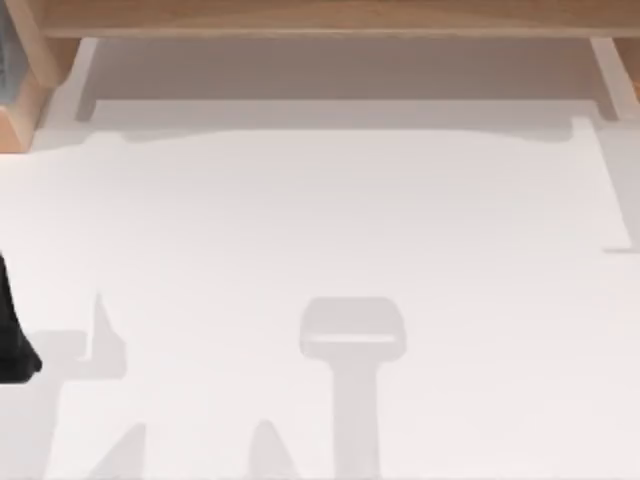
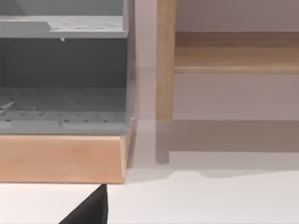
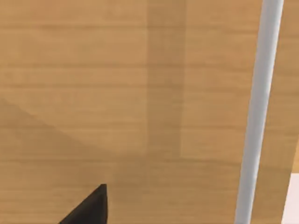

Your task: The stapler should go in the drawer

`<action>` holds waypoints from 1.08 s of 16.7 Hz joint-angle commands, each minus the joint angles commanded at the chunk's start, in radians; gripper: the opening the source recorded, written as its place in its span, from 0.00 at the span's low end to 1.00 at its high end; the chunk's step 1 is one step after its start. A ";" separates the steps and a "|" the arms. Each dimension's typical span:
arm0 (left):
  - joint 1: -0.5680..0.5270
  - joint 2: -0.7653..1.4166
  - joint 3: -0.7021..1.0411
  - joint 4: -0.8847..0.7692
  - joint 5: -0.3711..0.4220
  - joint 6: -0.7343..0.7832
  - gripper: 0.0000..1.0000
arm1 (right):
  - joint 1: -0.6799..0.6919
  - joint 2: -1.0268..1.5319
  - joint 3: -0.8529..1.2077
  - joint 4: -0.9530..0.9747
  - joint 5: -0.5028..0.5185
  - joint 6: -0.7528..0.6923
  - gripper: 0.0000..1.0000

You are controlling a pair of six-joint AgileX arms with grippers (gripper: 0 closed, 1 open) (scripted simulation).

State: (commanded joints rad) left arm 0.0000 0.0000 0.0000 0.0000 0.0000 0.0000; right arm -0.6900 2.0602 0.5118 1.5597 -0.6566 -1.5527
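The stapler is out of view. In the right wrist view, a wooden drawer front (image 3: 117,102) stands close ahead, with a pale grey bar handle (image 3: 257,116) running across it. A black tip of my right gripper (image 3: 88,209) shows at the picture's edge, close to that wood and apart from the handle. A black tip of my left gripper (image 2: 89,210) hovers over the white table in front of a wooden base. In the top view, a dark part of my left arm (image 1: 12,335) sits at the far left edge.
A grey perforated shelf unit (image 2: 63,70) rests on a wooden base (image 2: 60,158) at the table's back left. A wooden leg (image 2: 165,60) stands beside it. A long wooden board (image 1: 320,18) spans the back edge above the white table (image 1: 320,230).
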 joint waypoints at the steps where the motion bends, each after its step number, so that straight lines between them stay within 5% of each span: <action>1: 0.000 0.000 0.000 0.000 0.000 0.000 1.00 | 0.003 0.001 0.004 -0.002 0.003 0.000 1.00; 4: 0.000 0.000 0.000 0.000 0.000 0.000 1.00 | 0.003 0.001 0.004 -0.002 0.003 0.000 1.00; 17: 0.000 0.000 0.000 0.000 0.000 0.000 1.00 | 0.003 0.001 0.004 -0.002 0.003 0.000 0.02; 18: 0.000 0.000 0.000 0.000 0.000 0.000 1.00 | 0.003 0.001 0.004 -0.002 0.003 0.000 0.00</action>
State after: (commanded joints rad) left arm 0.0000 0.0000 0.0000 0.0000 0.0000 0.0000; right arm -0.6872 2.0615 0.5155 1.5573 -0.6537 -1.5528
